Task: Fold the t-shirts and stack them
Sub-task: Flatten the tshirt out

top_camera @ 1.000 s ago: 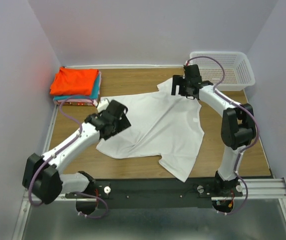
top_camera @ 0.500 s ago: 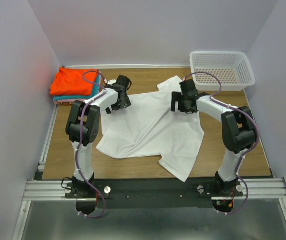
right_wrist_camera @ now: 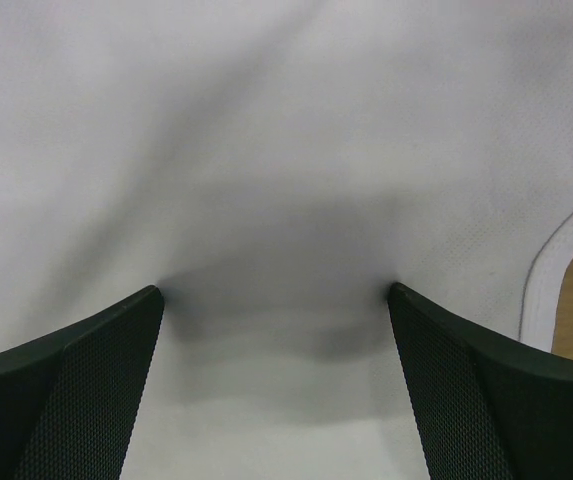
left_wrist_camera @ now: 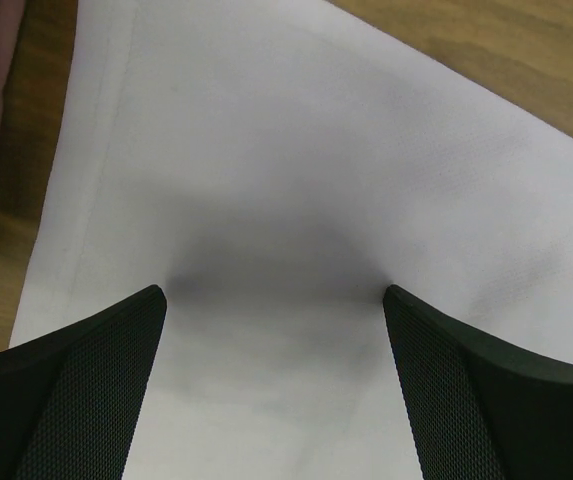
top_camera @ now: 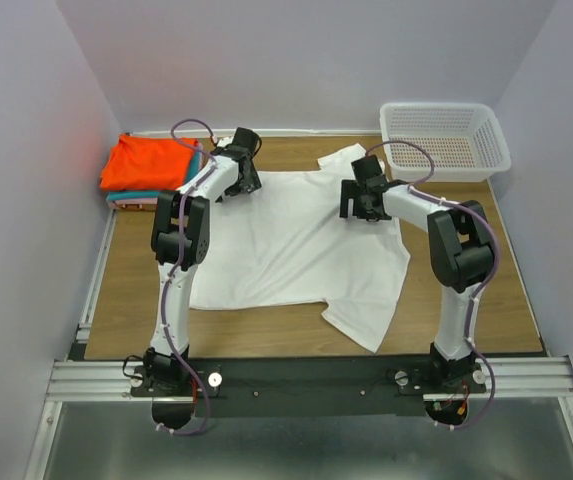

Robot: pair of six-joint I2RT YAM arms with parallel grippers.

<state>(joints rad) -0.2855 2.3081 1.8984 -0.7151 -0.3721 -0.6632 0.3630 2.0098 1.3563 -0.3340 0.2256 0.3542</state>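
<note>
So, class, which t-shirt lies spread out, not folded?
The white t-shirt, lying open and flat mid-table. The orange-red t-shirt is folded, topping the stack at the far left.

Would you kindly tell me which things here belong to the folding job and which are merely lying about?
Job in hand:
white t-shirt, spread out
stack of folded t-shirts, orange-red on top

Lying about:
white mesh basket
</note>
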